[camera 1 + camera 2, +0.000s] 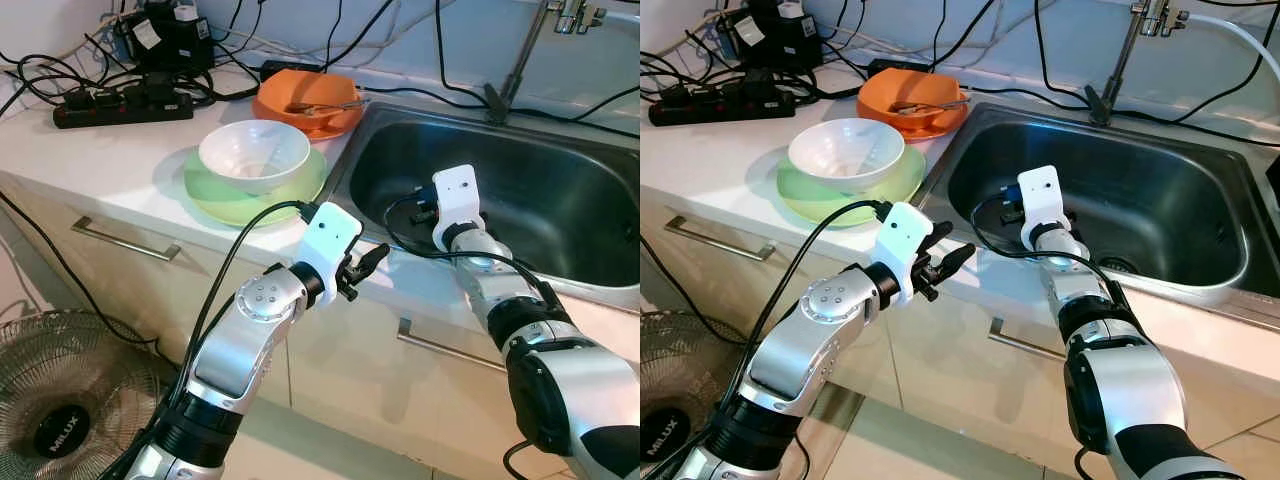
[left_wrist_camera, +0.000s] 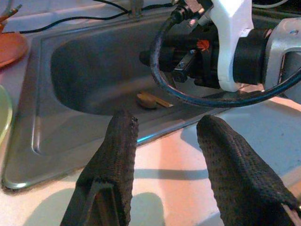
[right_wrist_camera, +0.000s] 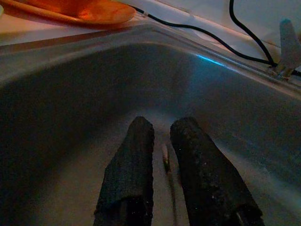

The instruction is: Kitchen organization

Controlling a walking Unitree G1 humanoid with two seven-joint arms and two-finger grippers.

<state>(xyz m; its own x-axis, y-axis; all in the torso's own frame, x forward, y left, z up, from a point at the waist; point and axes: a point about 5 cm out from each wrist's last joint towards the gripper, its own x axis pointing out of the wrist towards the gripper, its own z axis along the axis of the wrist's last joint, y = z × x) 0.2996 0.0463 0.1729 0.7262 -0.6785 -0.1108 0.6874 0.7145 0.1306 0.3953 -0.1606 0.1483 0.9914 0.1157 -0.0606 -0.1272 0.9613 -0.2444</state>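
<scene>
A white bowl (image 1: 255, 152) sits on a green plate (image 1: 220, 200) on the counter, left of the steel sink (image 1: 560, 200). Behind them is an orange bowl (image 1: 300, 100) with a metal spoon (image 1: 330, 105) in it. A small wooden spoon (image 2: 148, 100) lies on the sink floor. My right gripper (image 3: 162, 125) reaches down into the sink just above that spoon, its fingers drawn almost together, with the thin handle showing in the narrow slit between them. My left gripper (image 1: 365, 265) hangs open over the counter's front edge by the sink's near left corner, holding nothing.
A faucet (image 1: 520, 60) stands behind the sink. A black power strip (image 1: 120, 108) and tangled cables lie at the counter's back left. Drawer handles (image 1: 125, 240) run along the cabinet front. A floor fan (image 1: 60, 400) stands at lower left.
</scene>
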